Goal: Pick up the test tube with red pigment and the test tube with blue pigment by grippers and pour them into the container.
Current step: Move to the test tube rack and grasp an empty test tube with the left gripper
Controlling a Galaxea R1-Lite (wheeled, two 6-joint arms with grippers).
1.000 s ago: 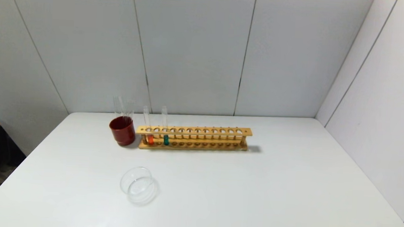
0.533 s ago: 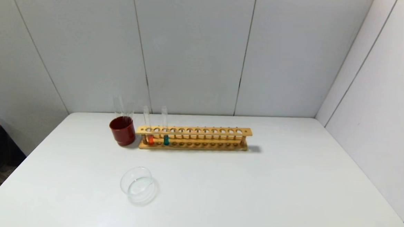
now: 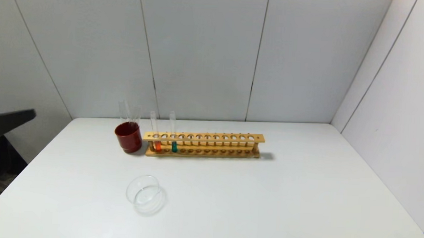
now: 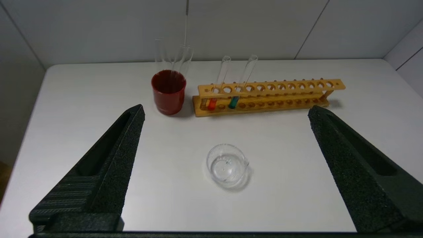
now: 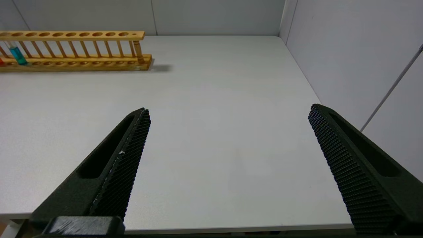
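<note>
A long wooden rack with many holes (image 3: 203,144) stands on the white table (image 3: 265,201). A dark red round cup (image 3: 128,137) sits just beside its end.

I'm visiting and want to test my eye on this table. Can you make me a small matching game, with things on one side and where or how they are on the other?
Things:
1. tube with red liquid
2. tube with blue liquid
3. glass dish
4. red cup

Places or states:
A. holds plain clear tubes, beside the rack's end
B. stands alone on the table, nearer the robot than the wooden rack
C. in the rack's end hole, next to the cup
D. in the rack, two holes along from the cup end

Pairs: 1-C, 2-D, 3-B, 4-A
</note>
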